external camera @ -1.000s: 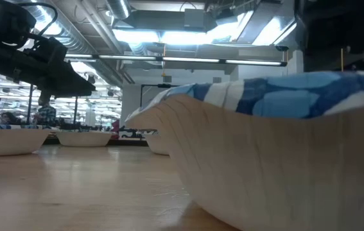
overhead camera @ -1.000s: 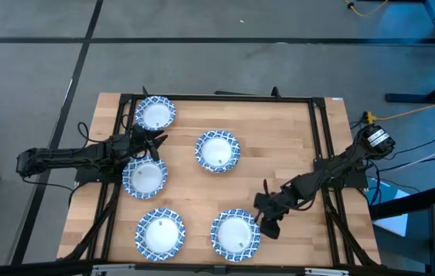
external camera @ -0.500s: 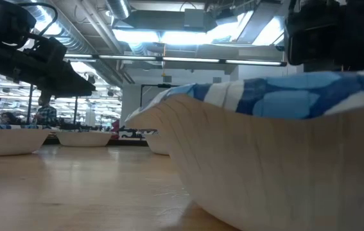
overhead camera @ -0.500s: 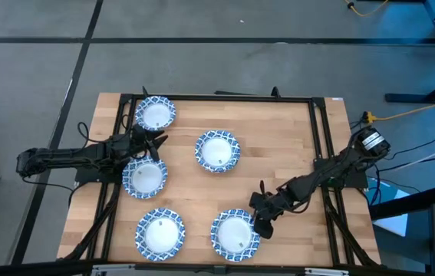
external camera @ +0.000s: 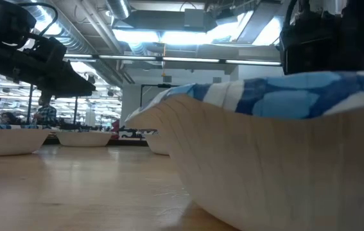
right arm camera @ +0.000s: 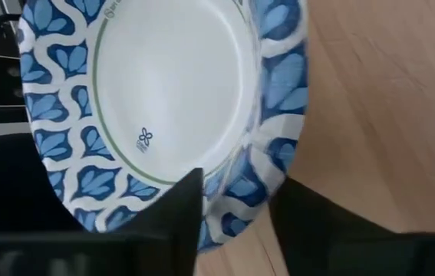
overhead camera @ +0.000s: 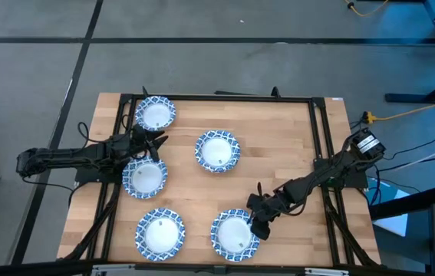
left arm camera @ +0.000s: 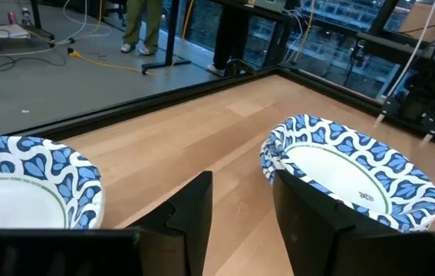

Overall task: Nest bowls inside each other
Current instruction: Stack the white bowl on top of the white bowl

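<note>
**Right arm goes in for the near-edge bowl**

Down at the near edge of the surface [overhead camera: 278, 146], the right gripper [overhead camera: 257, 225] is on the rim of the near-right bowl [overhead camera: 235, 234], and it is pinching in! One dark finger sits over the patterned rim on the inside, the other out over the wood, so the jaws straddle that blue-and-white edge [right arm camera: 267, 165]. I can't yet call it a firm clamp; they stand narrow around the rim, and whether they bite I cannot tell.

Five bowls are in sight, all spread apart, none nested: one at the far left corner [overhead camera: 156, 113], one near the middle [overhead camera: 217, 150], one on the left [overhead camera: 145, 177], one at the near left [overhead camera: 159, 232], plus the one under attack. So this looks like the very first pick of the job.

Over on the left, the left gripper [overhead camera: 154, 142] hovers between the far-left and left bowls, jaws partly apart and holding nothing, with a bowl rim just beside one finger [left arm camera: 309, 207].

Against a second ago, the right arm has slid from beside the bowl onto its rim, and its jaws have drawn in noticeably. The left arm hasn't budged, and no bowl has shifted.

Next, I'd say: finish the squeeze, lift cleanly, and carry it over a neighbour, most likely the near-left one, then lower it in level so it seats.
</note>
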Controlling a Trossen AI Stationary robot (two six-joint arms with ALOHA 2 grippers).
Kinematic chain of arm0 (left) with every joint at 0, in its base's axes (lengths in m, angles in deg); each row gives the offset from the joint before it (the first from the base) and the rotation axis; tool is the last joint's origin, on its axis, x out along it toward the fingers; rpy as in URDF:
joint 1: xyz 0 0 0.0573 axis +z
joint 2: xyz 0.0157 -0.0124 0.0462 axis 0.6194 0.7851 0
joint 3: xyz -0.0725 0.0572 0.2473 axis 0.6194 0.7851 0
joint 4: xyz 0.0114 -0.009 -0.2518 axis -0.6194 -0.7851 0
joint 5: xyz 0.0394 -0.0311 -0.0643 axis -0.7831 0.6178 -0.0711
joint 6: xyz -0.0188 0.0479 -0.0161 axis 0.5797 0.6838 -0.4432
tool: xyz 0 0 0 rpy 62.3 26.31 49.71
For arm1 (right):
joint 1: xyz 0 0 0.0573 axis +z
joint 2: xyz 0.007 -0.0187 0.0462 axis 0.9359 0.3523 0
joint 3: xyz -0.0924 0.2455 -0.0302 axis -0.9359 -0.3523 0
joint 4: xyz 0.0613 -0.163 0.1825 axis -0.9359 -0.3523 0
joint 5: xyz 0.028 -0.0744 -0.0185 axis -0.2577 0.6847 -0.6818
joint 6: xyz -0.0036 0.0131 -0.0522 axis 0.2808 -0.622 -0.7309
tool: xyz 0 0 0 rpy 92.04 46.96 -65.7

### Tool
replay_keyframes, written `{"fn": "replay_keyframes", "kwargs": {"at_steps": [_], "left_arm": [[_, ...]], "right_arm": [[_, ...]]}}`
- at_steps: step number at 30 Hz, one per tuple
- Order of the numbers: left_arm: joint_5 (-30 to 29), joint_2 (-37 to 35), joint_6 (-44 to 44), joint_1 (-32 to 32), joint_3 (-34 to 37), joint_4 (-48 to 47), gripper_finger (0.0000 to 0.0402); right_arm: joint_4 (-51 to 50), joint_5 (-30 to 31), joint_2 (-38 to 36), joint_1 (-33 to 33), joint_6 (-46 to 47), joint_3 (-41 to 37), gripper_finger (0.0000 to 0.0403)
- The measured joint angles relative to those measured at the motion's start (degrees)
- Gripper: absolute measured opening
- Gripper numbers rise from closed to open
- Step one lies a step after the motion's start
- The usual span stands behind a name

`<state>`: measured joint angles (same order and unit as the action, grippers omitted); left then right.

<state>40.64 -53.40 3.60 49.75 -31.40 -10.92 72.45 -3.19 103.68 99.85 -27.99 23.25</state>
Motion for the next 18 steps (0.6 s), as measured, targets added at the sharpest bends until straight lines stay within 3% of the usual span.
{"fn": "replay_keyframes", "kwargs": {"at_steps": [8, 18], "left_arm": [[0.03, 0.00, 0.00, 0.01, 0.00, 0.00, 0.0133], [0.20, 0.00, -0.04, 0.00, -0.01, 0.00, 0.0133]], "right_arm": [[1.67, -5.62, -0.24, -2.91, -2.10, 0.00, 0.0012], [1.74, -17.66, -5.77, -13.79, -7.67, 0.00, 0.0006]]}}
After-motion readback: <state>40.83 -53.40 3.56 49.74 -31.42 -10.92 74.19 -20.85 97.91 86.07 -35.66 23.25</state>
